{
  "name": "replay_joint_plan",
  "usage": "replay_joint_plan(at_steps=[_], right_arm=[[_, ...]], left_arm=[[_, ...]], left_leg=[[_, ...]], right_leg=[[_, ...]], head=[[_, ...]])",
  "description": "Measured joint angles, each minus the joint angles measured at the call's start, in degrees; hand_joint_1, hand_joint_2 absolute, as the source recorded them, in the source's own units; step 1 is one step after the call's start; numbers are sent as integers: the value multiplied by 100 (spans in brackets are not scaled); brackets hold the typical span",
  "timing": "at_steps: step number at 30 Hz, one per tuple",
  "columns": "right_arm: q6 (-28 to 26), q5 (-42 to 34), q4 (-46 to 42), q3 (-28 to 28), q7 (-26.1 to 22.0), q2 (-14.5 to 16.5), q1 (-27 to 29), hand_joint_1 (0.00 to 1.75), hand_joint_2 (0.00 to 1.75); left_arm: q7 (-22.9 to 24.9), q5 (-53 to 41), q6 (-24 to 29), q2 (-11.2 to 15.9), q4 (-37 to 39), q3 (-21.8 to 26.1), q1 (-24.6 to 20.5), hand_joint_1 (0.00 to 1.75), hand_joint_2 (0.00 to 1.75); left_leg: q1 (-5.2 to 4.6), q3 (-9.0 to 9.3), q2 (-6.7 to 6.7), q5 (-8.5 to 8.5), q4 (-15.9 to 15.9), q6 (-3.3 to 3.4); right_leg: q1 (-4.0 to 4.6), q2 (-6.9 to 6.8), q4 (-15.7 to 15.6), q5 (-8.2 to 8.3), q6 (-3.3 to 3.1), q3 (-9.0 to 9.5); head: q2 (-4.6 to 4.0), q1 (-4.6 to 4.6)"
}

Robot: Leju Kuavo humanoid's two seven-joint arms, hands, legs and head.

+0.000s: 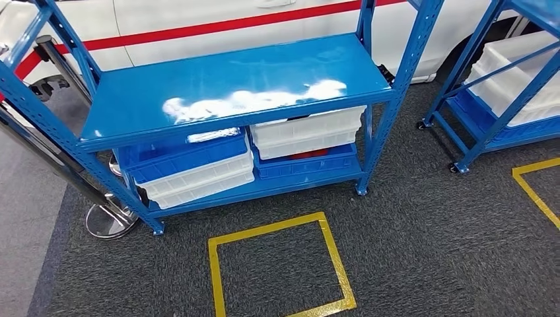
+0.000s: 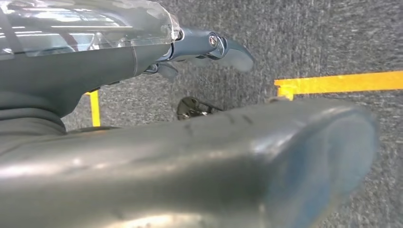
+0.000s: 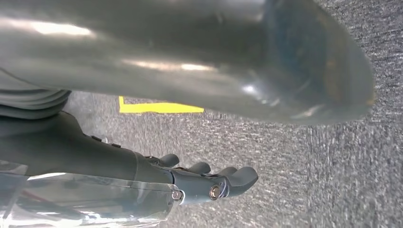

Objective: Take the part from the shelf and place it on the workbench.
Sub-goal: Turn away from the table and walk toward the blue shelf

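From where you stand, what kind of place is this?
Probably an automotive workshop or parts-storage area: blue steel shelving with white and blue plastic bins on the lower level, yellow floor-marking tape on grey carpet, and a white car body with a red stripe behind the rack.

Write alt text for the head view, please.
A blue metal shelf with a bare top stands on grey carpet; white bins and blue bins sit on its lower level. A yellow tape square marks the floor in front, a white car behind.
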Motion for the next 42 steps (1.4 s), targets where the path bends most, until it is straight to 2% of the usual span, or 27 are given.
replay_joint_plan(at_steps=[2,4,6,7,10,11,12,13,14,16,17,18,21,23,25,26,27,28,30,31,32,34,36,38,40,41,42], right_arm=[[36,19,0,39,44,-5,-40,0,0],[57,13,0,60,79,-17,-67,0,0],[59,-15,-1,65,87,-34,-71,0,0],[58,-29,-2,66,82,-43,-67,0,0],[50,-53,-1,66,60,-74,-40,0,0],[47,-58,-1,66,53,-86,-29,0,0],[44,-62,0,66,45,-96,-15,0,0],[41,-66,0,66,35,-104,-3,0,0],[35,-71,0,65,19,-110,5,0,0],[3,-89,0,62,-34,-127,8,0,0],[-22,-100,-1,58,-70,-133,7,0,0],[-48,-109,-1,55,-109,-137,9,0,0],[-92,-112,-1,49,-210,-133,17,0,0],[-100,-96,-1,48,-259,-127,14,0,0],[-101,-74,-1,48,-281,-127,12,0,0],[-101,-60,0,48,-282,-127,13,0,0],[-101,-45,0,48,-279,-127,14,0,0],[-102,-31,0,48,-274,-126,14,0,0],[-103,-18,0,48,-257,-121,14,0,0],[-103,-16,0,48,-243,-120,12,0,0],[-103,-15,0,48,-229,-119,10,0,0],[-102,-7,0,47,-208,-118,8,0,0],[-100,7,0,46,-203,-113,12,0,0],[-95,28,0,46,-200,-110,11,0,0],[-79,55,0,46,-191,-110,7,0,0],[-68,72,0,46,-184,-111,5,0,0],[-55,85,0,46,-172,-112,4,0,0]], left_arm=[[-21,-4,9,4,1,29,-9,0,0],[-25,-11,10,-1,1,44,-14,0,0],[-19,-19,-5,-18,0,47,-9,0,0],[-16,-23,-12,-26,-1,47,-10,0,0],[-5,-35,4,-33,-1,48,-17,0,0],[-4,-38,17,-33,-1,48,-17,0,0],[-4,-41,30,-36,-1,48,-15,0,0],[-8,-51,42,-38,-1,48,-15,0,0],[-16,-71,51,-41,-1,48,-15,0,0],[-56,-110,61,-50,-1,48,-17,0,0],[-81,-122,66,-54,-1,48,-19,0,0],[-107,-125,70,-57,-1,48,-22,0,0],[-198,-117,83,-58,-1,48,-26,0,0],[-319,-98,92,-55,-1,48,-25,0,0],[-477,-92,137,-55,-1,48,-23,0,0],[-590,-102,190,-55,-1,48,-19,0,0],[-747,-115,254,-55,-1,48,-16,0,0],[-932,-131,309,-55,-1,48,-15,0,0],[-1286,-201,323,-55,-1,44,-23,0,0],[-1401,-253,277,-55,-1,38,-32,0,0],[-1472,-306,217,-54,-1,28,-40,0,0],[-1522,-380,85,-52,-1,-5,-48,0,0],[-1481,-398,-7,-51,-1,-44,-54,0,0],[-1416,-314,-46,-50,-1,-61,-65,0,0],[-1347,-157,-46,-49,-1,-46,-63,0,0],[-1297,-92,-42,-49,-1,-30,-57,0,0],[-1241,-42,-39,-49,-1,-11,-50,0,0]], left_leg=[[-74,139,-2,113,-378,90],[-113,166,-1,144,-487,114],[-83,262,5,242,-662,117],[-65,310,10,295,-750,122],[-64,346,22,347,-825,149],[-70,345,22,342,-817,155],[-74,346,21,332,-805,161],[-76,348,18,319,-787,160],[-77,350,16,302,-763,153],[-98,325,16,242,-687,111],[-104,311,18,214,-657,87],[-107,300,20,195,-639,61],[-103,287,10,121,-558,-23],[-63,107,-7,-163,-125,-117],[12,-236,-11,-537,612,-213],[48,-363,-10,-617,878,-249],[78,-402,-8,-586,957,-279],[104,-332,-7,-445,807,-304],[144,51,-10,-34,1,-332],[140,216,-19,107,-360,-313],[128,317,-28,178,-593,-278],[78,327,-45,186,-667,-174],[79,340,-36,247,-703,-65],[81,341,-18,321,-745,30],[38,295,-5,345,-737,77],[14,271,-2,346,-730,93],[-8,250,-1,345,-723,106]], right_leg=[[-27,2,-38,20,46,2],[-52,-1,-109,57,127,27],[-40,-24,-71,21,185,33],[-26,-34,79,-80,199,-30],[-8,-46,1026,-548,214,-491],[-8,-46,1229,-585,220,-595],[-8,-46,1230,-510,223,-604],[-7,-47,1018,-344,218,-509],[-2,-52,644,-133,201,-330],[25,-68,-42,132,146,-7],[39,-73,-214,170,120,72],[51,-73,-262,160,99,88],[12,-71,-318,191,34,108],[-29,-78,-354,214,0,118],[-42,-77,-356,215,-11,111],[-48,-76,-354,214,-6,109],[-57,-73,-352,211,3,111],[-70,-69,-350,207,19,118],[-95,-59,-347,197,73,144],[-99,-54,-346,194,114,152],[-99,-50,-349,195,160,157],[-100,-45,-372,212,259,163],[-121,-50,-352,179,330,162],[-122,-60,-1,-104,339,20],[-92,-64,740,-539,317,-294],[-77,-64,1056,-663,309,-425],[-61,-65,1209,-679,296,-479]], head=[[0,-1],[-1,-2],[0,-1],[-1,-1],[-1,-1],[-1,-1],[-1,-1],[-1,-1],[-1,-1],[-1,-1],[0,-1],[1,-1],[0,-1],[0,-2],[0,-3],[0,-3],[0,-3],[1,-3],[0,-3],[-1,-2],[-1,-2],[-1,-2],[-1,-2],[0,-1],[0,-1],[-1,-1],[0,-1]])
